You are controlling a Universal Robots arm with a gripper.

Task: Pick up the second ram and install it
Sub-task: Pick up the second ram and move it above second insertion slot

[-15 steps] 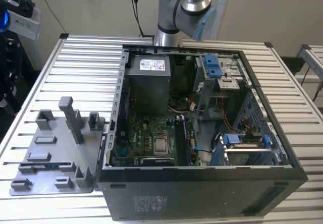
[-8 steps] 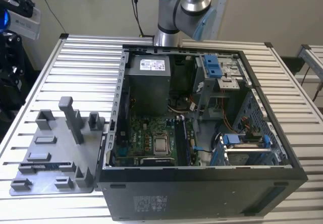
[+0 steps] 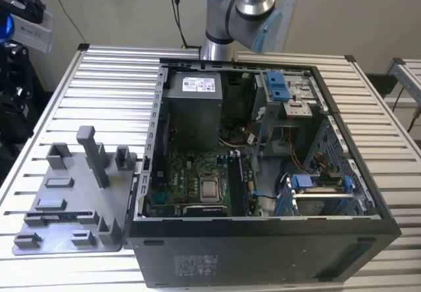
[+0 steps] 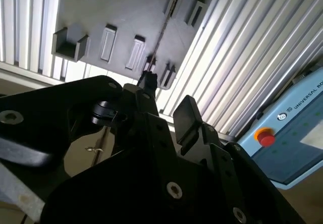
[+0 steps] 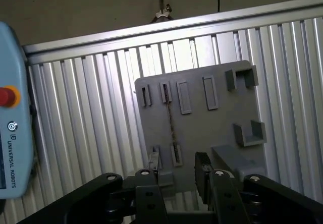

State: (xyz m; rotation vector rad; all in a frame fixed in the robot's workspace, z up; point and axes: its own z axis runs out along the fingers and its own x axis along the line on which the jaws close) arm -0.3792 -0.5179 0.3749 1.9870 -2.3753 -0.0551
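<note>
The second ram (image 5: 170, 118) stands on its thin edge in the grey holder (image 5: 202, 133), a dark narrow line running between two pairs of slots near one side of that holder, away from its tall peg. The gripper (image 5: 176, 176) hangs above the holder and clear of it, touching neither the plastic nor the stick. Its black fingers (image 5: 203, 171) are spread apart with nothing between them, and in the first wrist view the holder's slots show through the gap. The holder lies flat on the slatted metal table (image 3: 99, 81). The open PC case (image 3: 263, 252) sits just beside the holder, and the arm (image 3: 247, 2) rises beyond it. A pale blue teach pendant (image 5: 10, 133) with a red button lies well apart from the holder.
</note>
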